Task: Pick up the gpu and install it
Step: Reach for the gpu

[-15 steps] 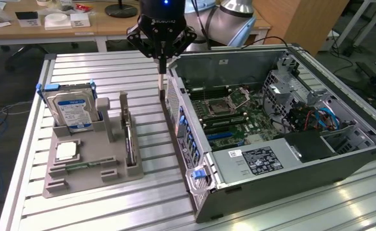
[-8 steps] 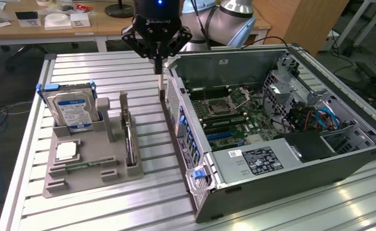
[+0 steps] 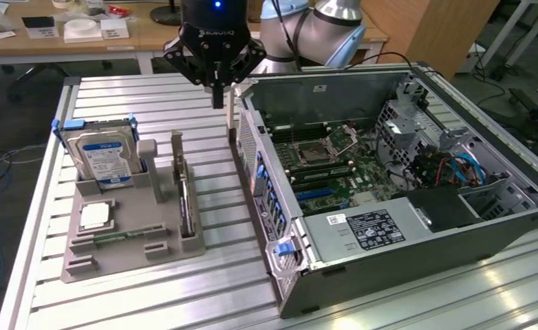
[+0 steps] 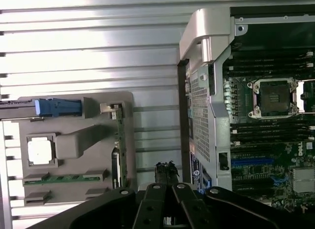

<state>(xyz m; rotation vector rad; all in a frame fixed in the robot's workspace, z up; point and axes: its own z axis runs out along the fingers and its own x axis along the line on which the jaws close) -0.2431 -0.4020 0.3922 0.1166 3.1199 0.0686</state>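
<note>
In the exterior view the gripper (image 3: 217, 97) hangs with its fingers pressed together, pinching nothing, above the slatted table (image 3: 205, 289). It sits over the open strip between the grey tray (image 3: 131, 256) and the near side wall of the open computer case (image 3: 389, 256), close to the case's upper corner. The gpu (image 3: 186, 206) stands edge-on in the slot along the tray's edge nearest the case (a narrow dark strip), apart from the gripper. The blue-labelled hard drive (image 3: 106, 159) stands upright at the tray's far end.

In the wrist view the gripper (image 4: 166, 171) has its closed tips over bare table slats (image 4: 98, 51), between the tray (image 4: 74, 111) and the case's perforated wall (image 4: 199, 106). The gpu (image 4: 118, 150) lies along the tray's rim, near the fingertips but not touching them.
</note>
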